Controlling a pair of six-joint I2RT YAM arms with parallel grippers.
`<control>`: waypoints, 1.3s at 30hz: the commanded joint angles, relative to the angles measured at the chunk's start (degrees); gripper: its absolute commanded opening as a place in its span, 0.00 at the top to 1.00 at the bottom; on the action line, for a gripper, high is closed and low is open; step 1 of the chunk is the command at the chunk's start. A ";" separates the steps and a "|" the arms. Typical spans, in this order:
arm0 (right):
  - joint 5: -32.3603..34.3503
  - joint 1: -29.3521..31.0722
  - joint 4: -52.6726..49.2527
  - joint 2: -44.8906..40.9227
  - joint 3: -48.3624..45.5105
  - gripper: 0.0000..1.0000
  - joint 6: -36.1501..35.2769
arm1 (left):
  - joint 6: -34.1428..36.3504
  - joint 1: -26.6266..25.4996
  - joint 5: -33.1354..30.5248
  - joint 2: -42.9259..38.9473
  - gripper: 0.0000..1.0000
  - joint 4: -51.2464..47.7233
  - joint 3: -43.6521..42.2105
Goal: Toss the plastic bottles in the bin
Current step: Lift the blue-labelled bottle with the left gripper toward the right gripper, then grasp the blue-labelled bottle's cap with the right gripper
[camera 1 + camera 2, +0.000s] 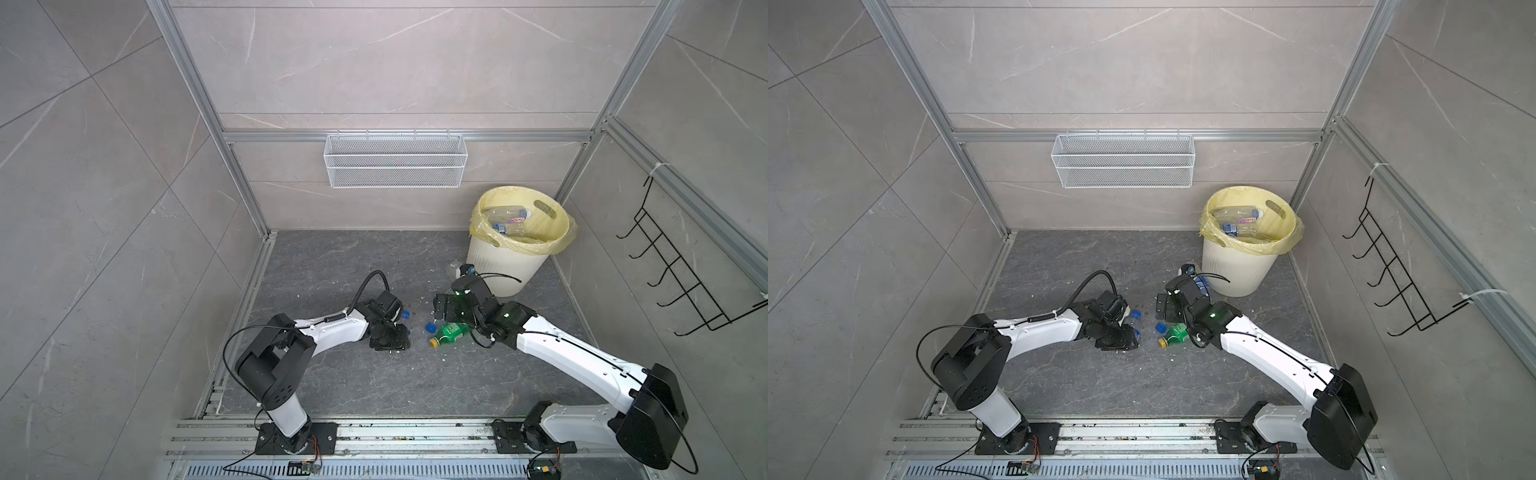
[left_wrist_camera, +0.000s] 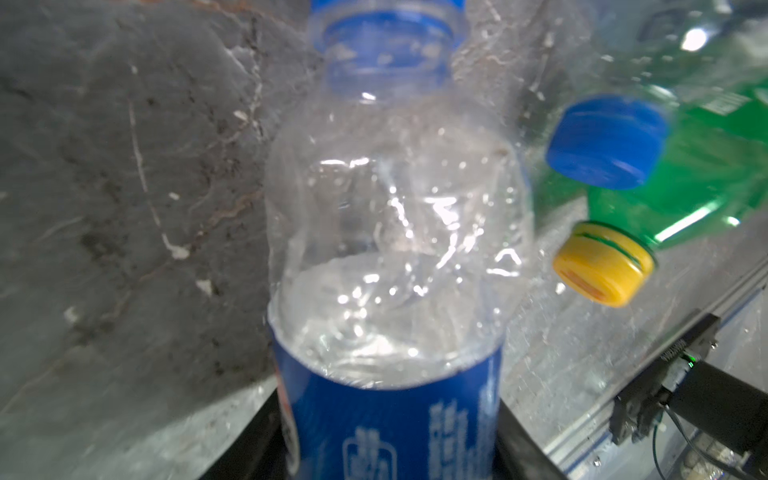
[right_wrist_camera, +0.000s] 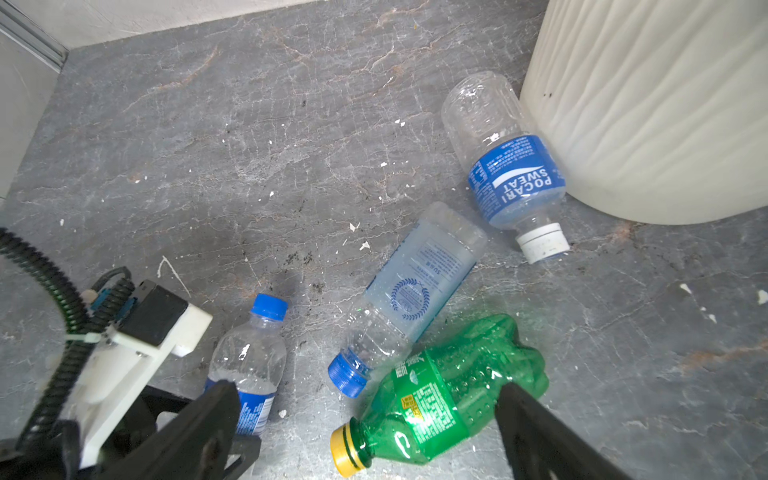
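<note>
Grey veined stone forms the surface (image 1: 374, 257). It is bare across its left, rear and front, and I record that as free room for swinging an arm. Next in size, the bin (image 1: 511, 270) stands in the rear right corner, close to the frame posts (image 1: 575, 166). It has several bottles in the bin (image 1: 509, 216) already; the rest lie on the surface between the two arms. My left pincer (image 2: 388, 432) grips a clear blue-label bottle (image 2: 395, 232), with a jaw against each side of the label. My right pincer (image 3: 368, 390) stands wide open well above the green bottle (image 3: 440, 390); neither jaw touches it. A pale-label bottle (image 3: 415, 286) lies just beside that one, seemingly touching it. A white-capped bottle (image 3: 511, 174) rests against the bin's foot.

Hazards, in my judgement:
- The thin clear wall may buckle and slip in the left grip.
- The bin is on the far side of the right arm (image 1: 573, 345), and the two pincers are near each other, so carrying across risks a strike.
- Closing on the green bottle could send its neighbour rolling.
- The bottle at the bin's foot leaves little jaw room on the bin side.

Smallest, the yellow cap (image 3: 345, 453) is screwed on.
</note>
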 commanded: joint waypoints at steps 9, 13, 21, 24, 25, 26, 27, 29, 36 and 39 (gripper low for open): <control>-13.07 -5.52 3.70 -2.85 5.05 0.00 5.98 | 12.27 -0.06 4.74 -10.94 0.51 -1.61 13.08; -17.45 -6.72 5.25 -2.12 7.60 0.01 8.41 | 11.82 0.22 8.04 -13.24 0.51 6.03 7.41; -20.32 -7.11 8.74 0.41 9.43 0.05 11.36 | 13.28 0.06 7.57 -17.19 0.51 6.94 5.81; -21.64 -7.13 10.30 2.09 9.71 0.10 12.05 | 13.28 0.04 7.92 -17.31 0.51 6.93 5.77; -22.23 -7.13 10.76 2.58 9.69 0.13 12.29 | 13.28 0.06 7.96 -17.26 0.51 6.91 5.71; -22.74 -7.09 11.13 2.91 9.71 0.15 12.47 | 13.27 0.09 7.92 -17.24 0.51 7.01 5.71; -23.20 -7.07 11.56 3.21 9.62 0.18 12.65 | 13.28 0.04 7.97 -17.26 0.51 7.09 5.70; -23.85 -7.09 12.05 3.77 9.40 0.23 12.78 | 13.30 0.09 8.18 -17.31 0.51 7.44 5.58; -25.71 -7.19 13.32 4.67 8.57 0.41 13.23 | 13.13 0.04 9.30 -16.69 0.51 7.88 5.78; -26.26 -7.11 14.19 4.92 8.35 0.46 13.65 | 13.02 0.03 9.41 -16.52 0.50 7.89 5.78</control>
